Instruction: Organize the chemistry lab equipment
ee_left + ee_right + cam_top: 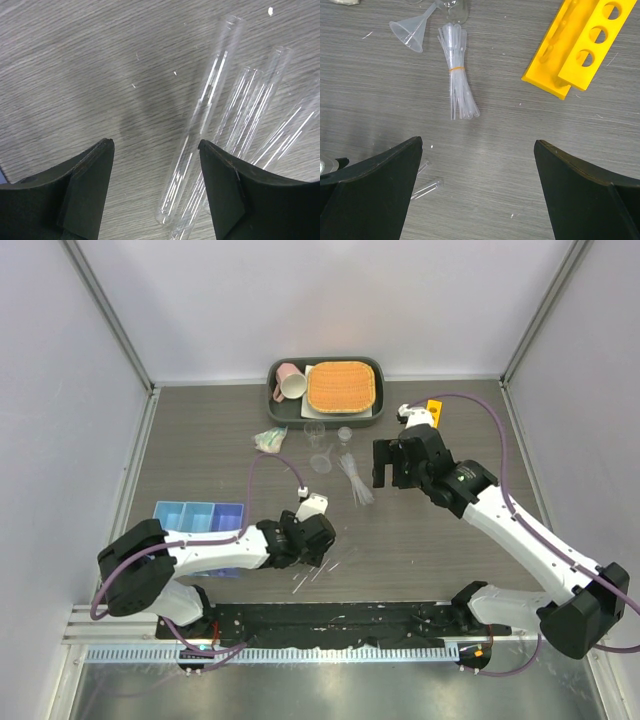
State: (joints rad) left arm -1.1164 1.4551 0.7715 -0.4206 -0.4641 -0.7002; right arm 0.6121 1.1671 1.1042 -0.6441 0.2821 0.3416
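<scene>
Clear glass tubes (199, 122) lie flat, side by side; banded pipettes (456, 75) lie beside the funnel (410, 32).

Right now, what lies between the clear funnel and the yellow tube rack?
The banded bundle of clear pipettes lies there, close beside the funnel; from it to the yellow tube rack the table is bare. The right wrist view shows this.

Top external: fixed high behind the arm bases, looking down over the whole bench (200, 440). Left wrist: very near the bench, facing down past the left gripper (155, 142) onto the glass tubes (199, 120). Right wrist: higher, past the right gripper (479, 141), sharing pipettes (457, 85) and yellow rack (580, 45) with the top view
</scene>
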